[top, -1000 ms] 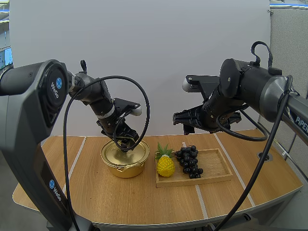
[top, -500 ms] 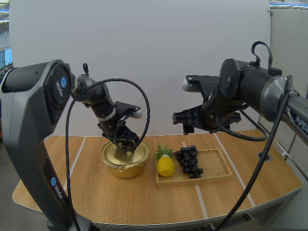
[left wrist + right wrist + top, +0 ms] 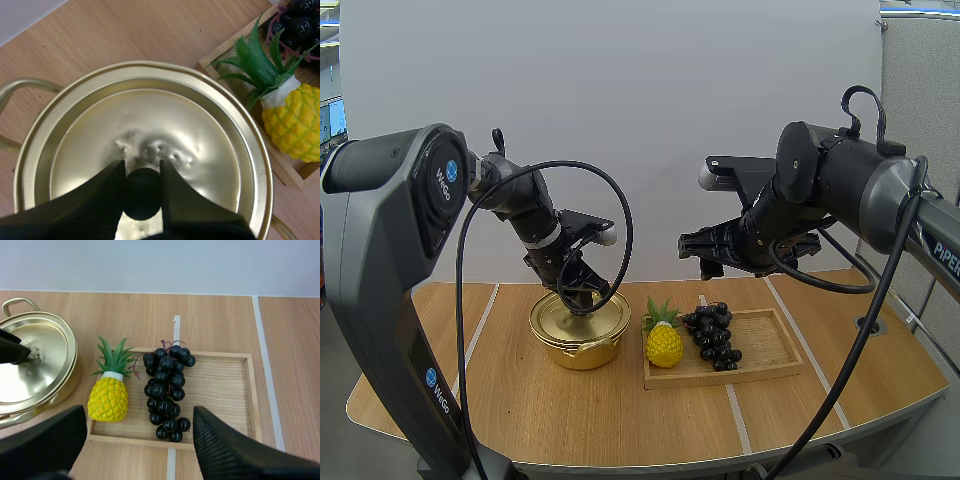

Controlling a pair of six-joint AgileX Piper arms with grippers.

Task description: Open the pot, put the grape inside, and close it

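While lid [image 3: 150,115] sits on pot [image 3: 582,348], nothing done yet: left tool [image 3: 141,169] pinches knob [image 3: 142,200], lift looks next. Right tool [image 3: 139,415] gapes wide above grapes [image 3: 166,390], lying in tray [image 3: 220,390] beside pot.

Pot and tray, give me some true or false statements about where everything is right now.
1. The lid sits on the pot. True.
2. The left gripper is open and holds nothing. False: it is shut on the lid's black knob.
3. The grapes lie inside the pot. False: they lie on the wooden tray.
4. The right gripper is open above the tray. True.
5. The pineapple stands between the pot and the grapes. True.
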